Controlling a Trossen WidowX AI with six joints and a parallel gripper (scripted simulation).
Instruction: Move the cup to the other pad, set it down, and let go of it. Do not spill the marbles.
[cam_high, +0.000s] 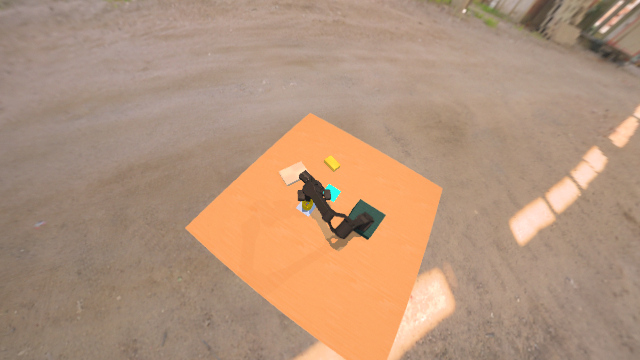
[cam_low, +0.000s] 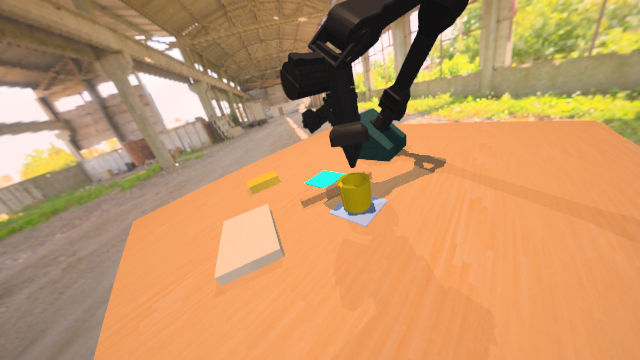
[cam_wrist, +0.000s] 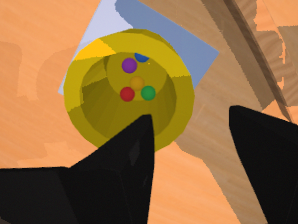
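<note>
A yellow cup (cam_high: 307, 205) (cam_low: 355, 192) (cam_wrist: 129, 90) stands upright on a pale blue pad (cam_low: 368, 216) (cam_wrist: 107, 12). Several coloured marbles (cam_wrist: 136, 83) lie inside it. A cyan pad (cam_high: 334, 192) (cam_low: 324, 178) lies flat just behind it, towards the arm's base. My gripper (cam_high: 305, 196) (cam_low: 351, 160) (cam_wrist: 190, 120) points down just above the cup's rim, on the side nearest the base. Its fingers stand partly apart with nothing between them. In the wrist view the cup lies beyond the left fingertip, not between the fingers.
A beige slab (cam_high: 292, 173) (cam_low: 248, 242) and a small yellow block (cam_high: 332, 163) (cam_low: 263, 182) lie on the orange table (cam_high: 300, 270) (cam_low: 450, 280) beyond the pads. The arm stands on a dark green base (cam_high: 374, 214) (cam_low: 387, 142).
</note>
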